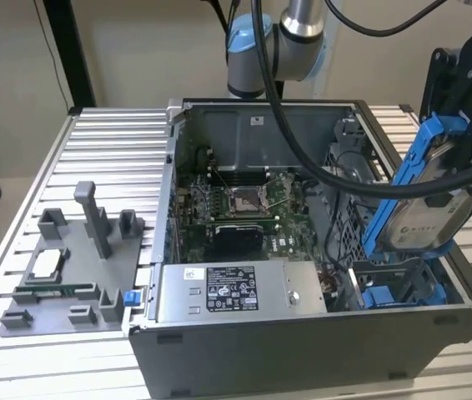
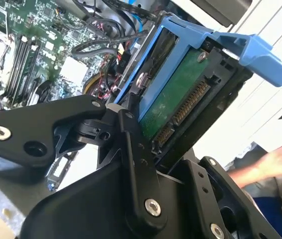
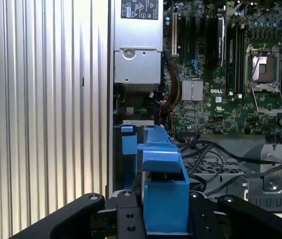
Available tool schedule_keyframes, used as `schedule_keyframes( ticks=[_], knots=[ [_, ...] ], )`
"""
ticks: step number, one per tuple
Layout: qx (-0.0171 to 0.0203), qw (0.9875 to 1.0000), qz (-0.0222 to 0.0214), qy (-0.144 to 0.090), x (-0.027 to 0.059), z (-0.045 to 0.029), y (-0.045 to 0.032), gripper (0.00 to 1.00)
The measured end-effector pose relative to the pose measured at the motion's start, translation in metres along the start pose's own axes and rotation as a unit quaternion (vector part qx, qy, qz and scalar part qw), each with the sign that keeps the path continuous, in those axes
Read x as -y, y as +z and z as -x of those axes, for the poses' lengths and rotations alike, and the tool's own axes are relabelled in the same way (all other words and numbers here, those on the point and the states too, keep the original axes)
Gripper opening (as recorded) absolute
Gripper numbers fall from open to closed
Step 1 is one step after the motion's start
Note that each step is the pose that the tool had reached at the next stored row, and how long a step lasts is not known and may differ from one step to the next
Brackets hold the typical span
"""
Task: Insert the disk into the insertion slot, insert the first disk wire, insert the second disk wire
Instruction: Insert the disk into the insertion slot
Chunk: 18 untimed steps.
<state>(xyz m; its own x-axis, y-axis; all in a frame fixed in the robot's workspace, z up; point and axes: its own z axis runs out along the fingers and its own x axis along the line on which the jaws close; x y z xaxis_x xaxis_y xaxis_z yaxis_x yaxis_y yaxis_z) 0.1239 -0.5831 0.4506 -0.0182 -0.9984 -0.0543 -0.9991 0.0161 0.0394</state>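
My gripper (image 1: 459,154) hangs above the open computer case's (image 1: 303,333) corner at the exterior view's right, shut on the disk (image 1: 424,221). The disk is a silver drive in a blue carrier (image 1: 407,167), held tilted on edge. In the second wrist view its green circuit side (image 2: 173,102) sits between my black fingers (image 2: 131,134). The first wrist view shows the carrier's blue end (image 3: 165,191) just over the insertion slot (image 3: 129,143). That slot's blue rails (image 1: 403,293) lie directly below the disk. Loose black cables (image 3: 206,159) run beside the slot; I cannot tell which are the disk wires.
A silver power-supply box (image 1: 236,287) lies along the case's front wall, next to the slot. The motherboard (image 1: 244,204) covers the case floor. A grey fixture plate (image 1: 69,275) with posts rests on the ribbed table at the exterior view's left. A person's hand (image 2: 280,159) is nearby.
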Motion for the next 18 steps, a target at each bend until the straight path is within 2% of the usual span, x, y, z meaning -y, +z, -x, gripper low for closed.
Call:
schedule_keyframes(
  ticks=[11, 14, 18],
  knots=[
    [0.0000, 1.0000, 0.0000, 0.000, 0.0002, -0.0012, 0.0057, 0.00],
    [0.0016, 1.0000, 0.0000, 0.000, 0.0002, -0.0027, 0.0049, 0.00],
    [0.0031, 1.0000, 0.0002, 0.000, 0.0003, -0.0114, 0.0022, 0.00]
  ],
)
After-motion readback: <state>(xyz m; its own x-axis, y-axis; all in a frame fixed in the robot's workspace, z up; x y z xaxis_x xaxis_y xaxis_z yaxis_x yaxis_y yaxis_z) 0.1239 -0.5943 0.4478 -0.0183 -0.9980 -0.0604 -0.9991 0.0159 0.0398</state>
